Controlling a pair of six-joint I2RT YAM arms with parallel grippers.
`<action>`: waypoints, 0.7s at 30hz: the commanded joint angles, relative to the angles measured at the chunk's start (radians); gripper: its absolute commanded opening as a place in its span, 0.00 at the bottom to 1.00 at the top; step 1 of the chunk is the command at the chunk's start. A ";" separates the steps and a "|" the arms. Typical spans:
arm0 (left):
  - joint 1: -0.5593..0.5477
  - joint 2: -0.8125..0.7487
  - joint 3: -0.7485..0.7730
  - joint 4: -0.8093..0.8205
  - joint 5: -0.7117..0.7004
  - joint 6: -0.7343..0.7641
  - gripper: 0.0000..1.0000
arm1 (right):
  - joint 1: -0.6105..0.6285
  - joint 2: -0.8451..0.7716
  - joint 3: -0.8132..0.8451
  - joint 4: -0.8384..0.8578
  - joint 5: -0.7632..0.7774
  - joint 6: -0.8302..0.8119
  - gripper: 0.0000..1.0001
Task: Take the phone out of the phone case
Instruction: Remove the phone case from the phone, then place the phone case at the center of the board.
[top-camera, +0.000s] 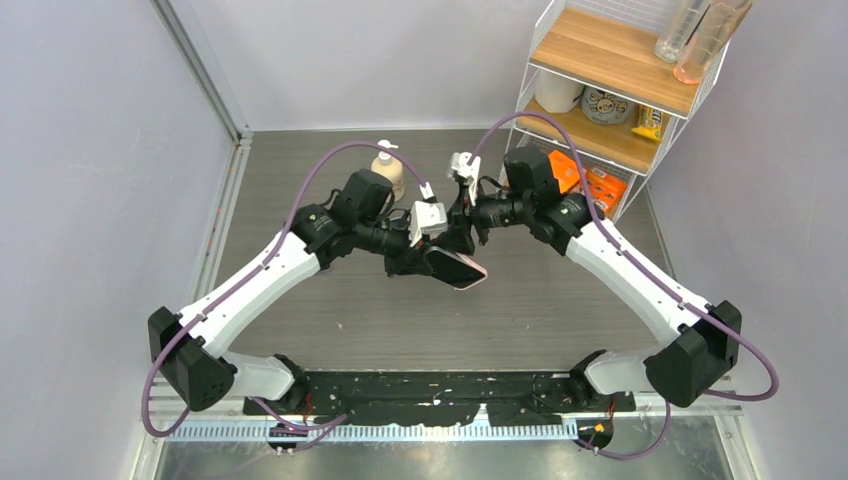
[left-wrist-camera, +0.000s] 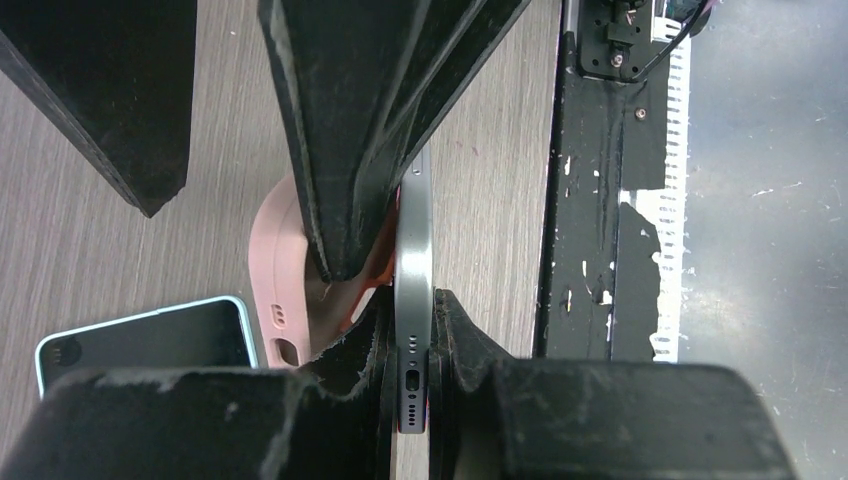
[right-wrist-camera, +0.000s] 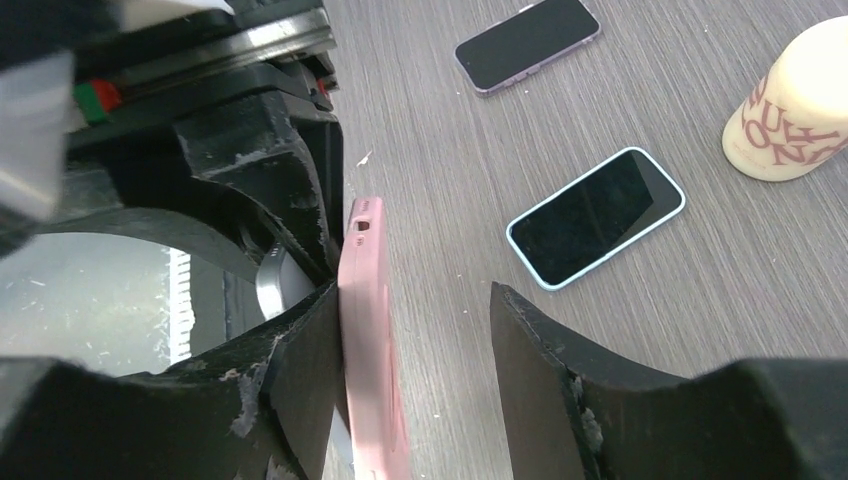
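The phone (left-wrist-camera: 412, 255), seen edge-on as a grey metal band, is held above the table with my left gripper (left-wrist-camera: 411, 335) shut on its bottom end by the charging port. The pink phone case (left-wrist-camera: 278, 270) has peeled away from the phone on one side. My right gripper (right-wrist-camera: 415, 345) is open and straddles the case wall (right-wrist-camera: 365, 330). One of its fingers (right-wrist-camera: 300, 360) is wedged between phone and case; the other (right-wrist-camera: 545, 370) stands clear of the case's outer face. In the top view both grippers meet at the phone and case (top-camera: 457, 267) mid-table.
A phone with a light blue rim (right-wrist-camera: 597, 217) and a dark phone (right-wrist-camera: 527, 42) lie flat on the wooden table beneath. A cream pump bottle (top-camera: 388, 170) stands behind the arms. A wire shelf rack (top-camera: 610, 90) fills the back right corner.
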 joint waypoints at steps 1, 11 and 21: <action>-0.001 -0.013 0.064 0.106 -0.005 0.002 0.00 | 0.034 -0.005 -0.058 0.021 0.012 -0.022 0.56; 0.054 -0.118 -0.041 0.066 -0.021 0.076 0.00 | -0.026 0.038 -0.070 0.072 0.227 0.033 0.05; 0.188 -0.309 -0.186 -0.013 0.026 0.143 0.00 | -0.182 0.256 -0.006 0.145 0.321 0.193 0.05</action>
